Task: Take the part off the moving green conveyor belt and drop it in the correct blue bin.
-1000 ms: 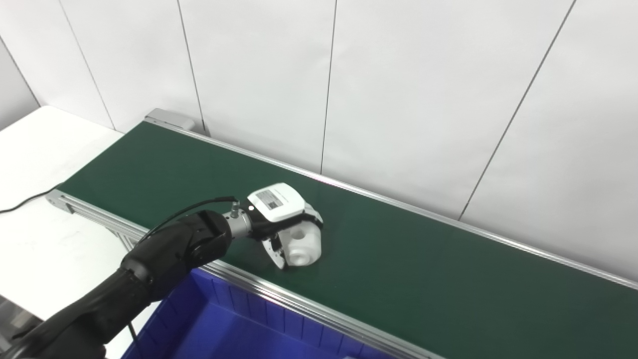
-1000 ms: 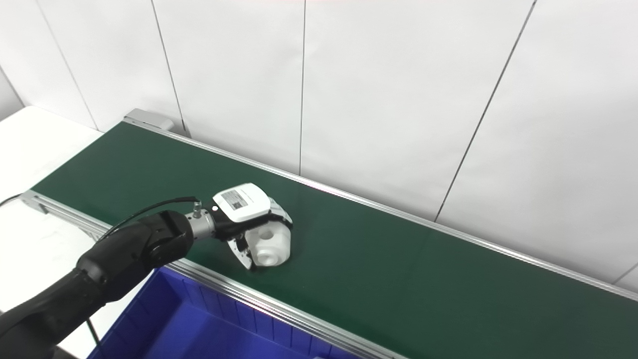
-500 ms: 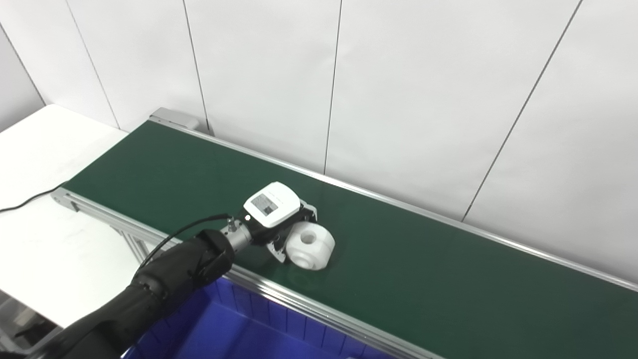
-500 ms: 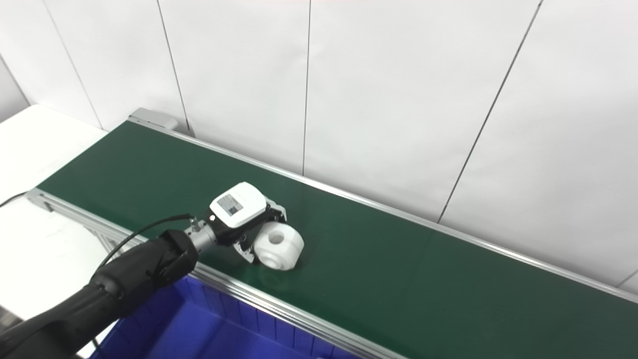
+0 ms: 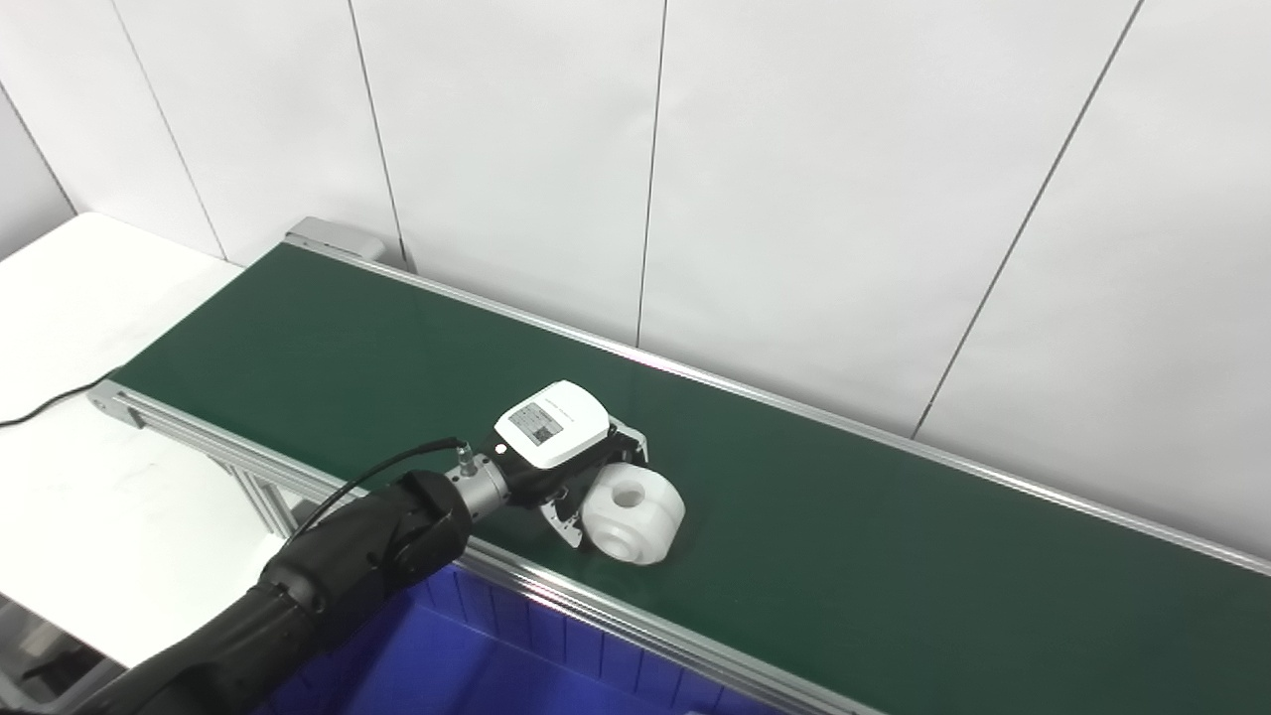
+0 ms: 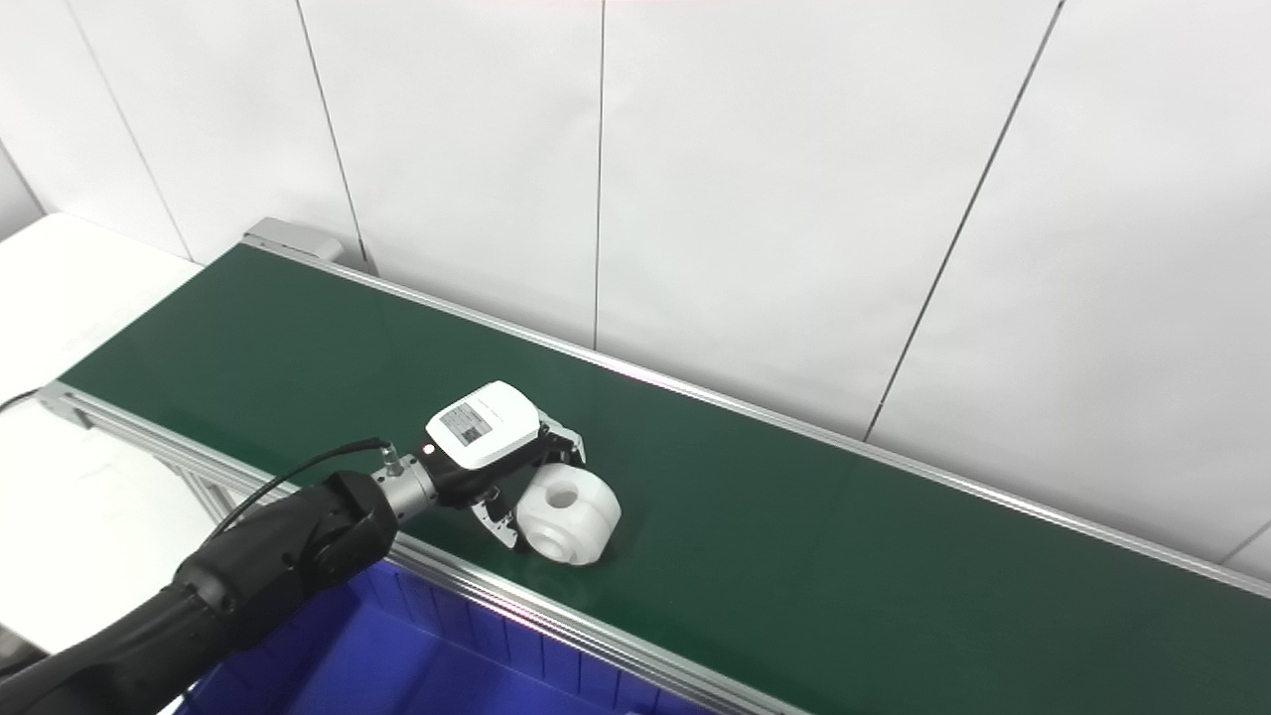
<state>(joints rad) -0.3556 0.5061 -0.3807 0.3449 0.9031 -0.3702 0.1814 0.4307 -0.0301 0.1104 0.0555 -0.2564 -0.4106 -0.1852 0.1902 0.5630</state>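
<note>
A white round part (image 5: pixel 635 508) with a hole through its middle sits tilted low over the green conveyor belt (image 5: pixel 874 556), close to the near rail. My left hand (image 5: pixel 568 459) reaches in from the lower left and is shut on the part's left side. Its fingers (image 5: pixel 628 443) lie behind the part and the thumb (image 5: pixel 566 522) in front. The right half of the part sticks out past the hand. Below the near rail stands the blue bin (image 5: pixel 467 655), seen only in part. In the right eye view the part (image 6: pixel 569 514) and the left hand (image 6: pixel 501 459) stand the same way. My right hand is out of sight.
The belt runs from upper left to lower right between two aluminium rails (image 5: pixel 635 628), with a white panelled wall (image 5: pixel 794 199) right behind it. A white table (image 5: pixel 70 328) with a black cable (image 5: pixel 40 405) lies to the left.
The left hand has turned at the wrist, so the part, earlier wrapped under the fingers, now sticks out to the right. Hand and part have shifted slightly right along the belt. The camera has shifted a little.
</note>
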